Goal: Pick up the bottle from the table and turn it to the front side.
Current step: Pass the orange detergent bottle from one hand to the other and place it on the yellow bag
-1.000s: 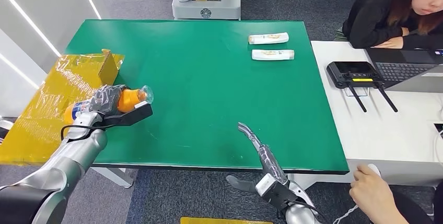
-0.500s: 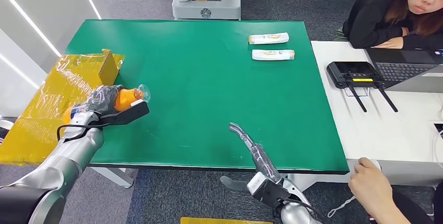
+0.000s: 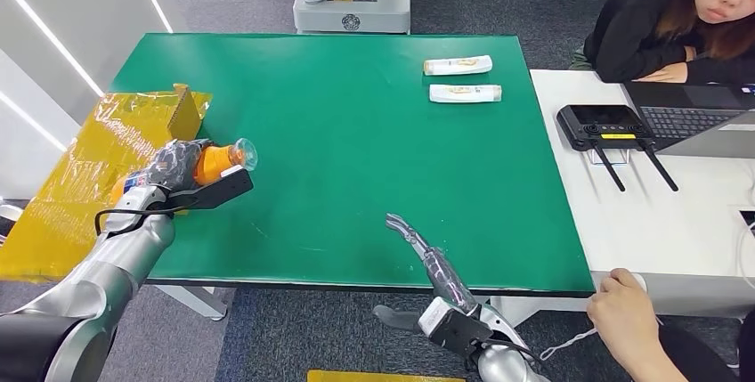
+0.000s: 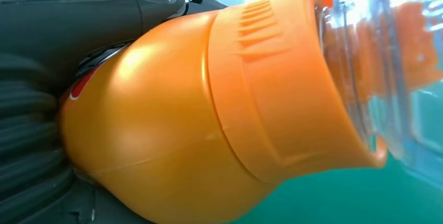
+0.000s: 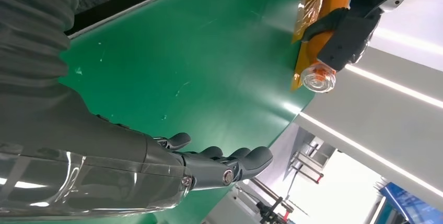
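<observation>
1. The left robot hand (image 3: pixel 178 168) grips an orange bottle (image 3: pixel 212 164) above the left edge of the green tabletop (image 3: pixel 356 142), its dark fingers wrapped around the bottle's body.
2. The bottle lies nearly sideways in the grasp, its clear cap (image 3: pixel 242 154) pointing out over the tabletop toward the right edge; the left wrist view shows the orange shoulder (image 4: pixel 172 125) pressed against the hand's ribbed cover.
3. The right robot hand (image 3: pixel 423 253) hovers over the near edge of the tabletop, holding nothing, its fingers extended and lying close together.
4. A yellow wrapped box (image 3: pixel 98 168) sits beside the tabletop's left edge, just behind the held bottle.
5. Two white tubes (image 3: pixel 463 79) lie side by side near the far right corner.
6. A person's hand (image 3: pixel 628 324) rests at a white desk (image 3: pixel 659 231) beyond the right edge.
</observation>
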Tool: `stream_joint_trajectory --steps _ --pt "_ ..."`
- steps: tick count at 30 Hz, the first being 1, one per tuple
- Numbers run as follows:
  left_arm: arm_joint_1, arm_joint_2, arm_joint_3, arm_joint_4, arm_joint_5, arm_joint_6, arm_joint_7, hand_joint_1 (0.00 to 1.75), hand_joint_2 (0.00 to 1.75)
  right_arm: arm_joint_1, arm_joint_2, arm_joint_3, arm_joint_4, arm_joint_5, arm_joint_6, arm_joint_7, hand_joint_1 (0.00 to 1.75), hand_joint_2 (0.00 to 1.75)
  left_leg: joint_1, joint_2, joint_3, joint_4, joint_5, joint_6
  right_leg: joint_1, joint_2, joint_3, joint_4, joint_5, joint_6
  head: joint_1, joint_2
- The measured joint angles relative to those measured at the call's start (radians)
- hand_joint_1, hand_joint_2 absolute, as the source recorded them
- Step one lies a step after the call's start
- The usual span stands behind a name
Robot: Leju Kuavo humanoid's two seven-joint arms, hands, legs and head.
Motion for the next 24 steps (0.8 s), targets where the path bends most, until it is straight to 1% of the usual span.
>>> stream_joint_trajectory --steps 3,8,10,17,24 --pt "0.001 0.0 0.001 0.001 0.001 0.014 -0.01 1.75 1.75 -0.003 -0.002 0.002 0.003 -0.002 -0.002 0.001 0.0 1.75 0.0 0.0 0.0 0.0 0.0 0.0 0.0 0.0 0.0 0.0 0.0 0.0 0.0 0.0" --pt "0.007 0.006 0.002 0.001 -0.049 0.127 -0.03 1.75 1.75 -0.007 -0.005 0.01 0.014 -0.006 -0.01 -0.001 0.0 1.75 0.0 0.0 0.0 0.0 0.0 0.0 0.0 0.0 0.0 0.0 0.0 0.0 0.0 0.0" --pt "0.009 0.01 0.001 0.002 -0.067 0.151 -0.031 1.75 1.75 -0.007 -0.006 0.014 0.019 -0.004 -0.015 -0.001 0.0 1.75 0.0 0.0 0.0 0.0 0.0 0.0 0.0 0.0 0.0 0.0 0.0 0.0 0.0 0.0" --pt "0.011 0.011 0.0 0.007 -0.078 0.138 -0.021 1.75 1.75 -0.009 -0.01 0.024 0.025 0.011 -0.023 0.009 0.0 1.75 0.0 0.0 0.0 0.0 0.0 0.0 0.0 0.0 0.0 0.0 0.0 0.0 0.0 0.0" --pt "0.018 0.018 -0.028 0.007 -0.141 0.168 -0.003 1.75 1.75 -0.003 -0.015 0.026 0.015 0.026 -0.023 0.028 0.0 1.75 0.0 0.0 0.0 0.0 0.0 0.0 0.0 0.0 0.0 0.0 0.0 0.0 0.0 0.0"
